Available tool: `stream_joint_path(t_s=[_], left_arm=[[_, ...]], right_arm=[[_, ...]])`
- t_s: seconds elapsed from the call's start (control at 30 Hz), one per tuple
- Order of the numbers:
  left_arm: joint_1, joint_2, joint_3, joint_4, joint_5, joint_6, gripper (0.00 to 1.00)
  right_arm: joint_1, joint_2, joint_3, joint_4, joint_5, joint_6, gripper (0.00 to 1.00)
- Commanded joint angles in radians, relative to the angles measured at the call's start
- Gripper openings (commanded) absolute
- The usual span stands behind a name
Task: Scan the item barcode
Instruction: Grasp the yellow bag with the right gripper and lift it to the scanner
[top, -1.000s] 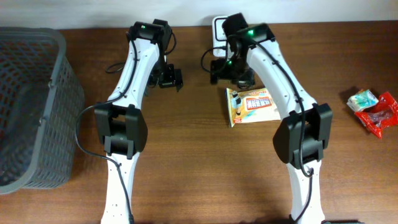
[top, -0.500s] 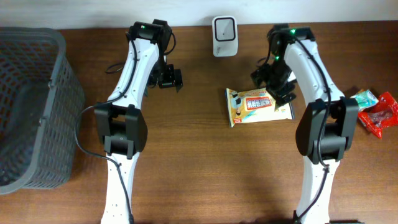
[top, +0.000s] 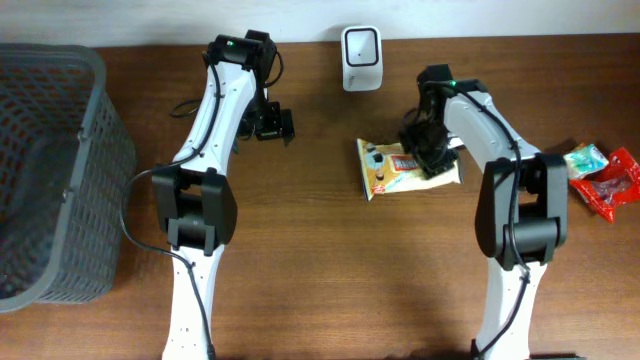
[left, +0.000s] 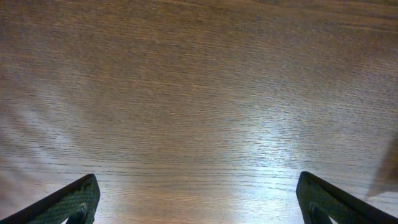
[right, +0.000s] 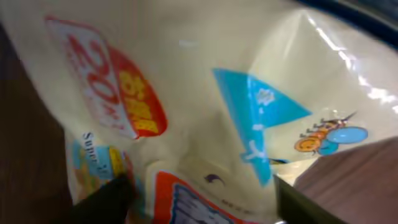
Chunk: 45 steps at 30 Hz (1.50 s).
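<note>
**Pressing onto the pouch: right side, grip unconfirmed**

Overhead:
- Snack pouch (top: 385, 168) lies flat on the surface (top: 320, 260), just toward 2 o'clock of centre.
- Right fingers (top: 430, 160) are down on the pouch's 3 o'clock half and hide that end.
- Scanner (top: 360, 45) stands at the 12 o'clock edge, apart from the pouch.
- Left fingers (top: 278, 125) hang over bare wood around 11 o'clock, touching nothing.
- Grey basket (top: 95, 130) is at 9 o'clock.
- Red and green packets (top: 600, 175) are at 3 o'clock.

Left wrist:
- Only wood grain (left: 199, 93) shows.
- Both finger tips (left: 68, 202) sit in the 7 and 5 o'clock corners, spread wide apart, with nothing between them.

Right wrist:
- The pouch (right: 205, 93) fills the frame, its film creased and glossy, with red and blue print.
- Dark finger tips (right: 102, 202) show at 7 and 5 o'clock with the pouch between them.
- Can't tell whether they are clamped on it or only straddling it.
- A strip of the surface (right: 25, 124) is visible at 9 o'clock.
</note>
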Motion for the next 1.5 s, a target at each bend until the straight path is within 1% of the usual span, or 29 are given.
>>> stream_joint_path(t_s=[0.0,0.07,0.13,0.3,0.33,0.37,0.43,0.5,0.6,0.7,0.77,0.9,0.97,1.1,1.2,1.3,1.4,1.47], left_arm=[[0.006,-0.004,-0.009,0.007,-0.011,0.016,0.99],[0.006,-0.004,-0.009,0.015,-0.011,0.016,0.99],[0.006,-0.004,-0.009,0.024,-0.011,0.016,0.99],[0.006,-0.004,-0.009,0.024,-0.011,0.016,0.99],[0.006,-0.004,-0.009,0.024,-0.011,0.016,0.99],[0.006,-0.004,-0.009,0.025,-0.011,0.016,0.99],[0.006,-0.004,-0.009,0.029,-0.011,0.016,0.99],[0.006,-0.004,-0.009,0.033,-0.011,0.016,0.99],[0.006,-0.004,-0.009,0.032,-0.011,0.016,0.99],[0.006,-0.004,-0.009,0.036,-0.015,0.016,0.99],[0.006,-0.004,-0.009,0.036,-0.015,0.016,0.99],[0.006,-0.004,-0.009,0.037,-0.014,0.016,0.99],[0.006,-0.004,-0.009,0.042,-0.014,0.016,0.99],[0.006,-0.004,-0.009,0.052,-0.014,0.016,0.99],[0.006,-0.004,-0.009,0.054,-0.014,0.016,0.99],[0.006,-0.004,-0.009,0.054,-0.014,0.016,0.99],[0.006,-0.004,-0.009,0.049,-0.014,0.016,0.99],[0.006,-0.004,-0.009,0.047,-0.014,0.016,0.99]], right_arm=[[0.031,0.024,-0.022,0.016,-0.014,-0.037,0.38],[0.030,0.024,-0.004,0.024,-0.019,-0.107,0.04],[0.029,0.024,0.043,0.026,-0.020,-0.232,0.04],[0.029,0.012,0.182,0.029,-0.042,-0.428,0.04],[0.029,0.011,0.236,0.045,-0.046,-0.500,0.04],[0.031,0.011,0.315,0.070,-0.054,-0.629,0.04],[0.031,0.011,0.378,0.093,-0.053,-0.743,0.04],[0.033,0.011,0.415,0.164,-0.053,-0.865,0.04],[0.047,0.023,0.411,0.307,-0.042,-1.033,0.04],[0.065,0.046,0.411,0.433,-0.042,-1.111,0.04],[0.077,0.058,0.411,0.513,-0.042,-1.117,0.04],[0.096,0.059,0.410,0.602,-0.037,-1.116,0.04],[0.098,0.068,0.409,0.598,-0.001,-1.116,0.04],[0.097,0.093,0.408,0.566,0.001,-1.100,0.04],[0.093,0.078,0.409,0.539,0.005,-1.086,0.04],[0.054,0.003,0.409,0.514,0.027,-1.008,0.04],[-0.031,-0.117,0.409,0.422,0.175,-0.851,0.04],[-0.110,-0.185,0.409,0.330,0.251,-0.795,0.04]])
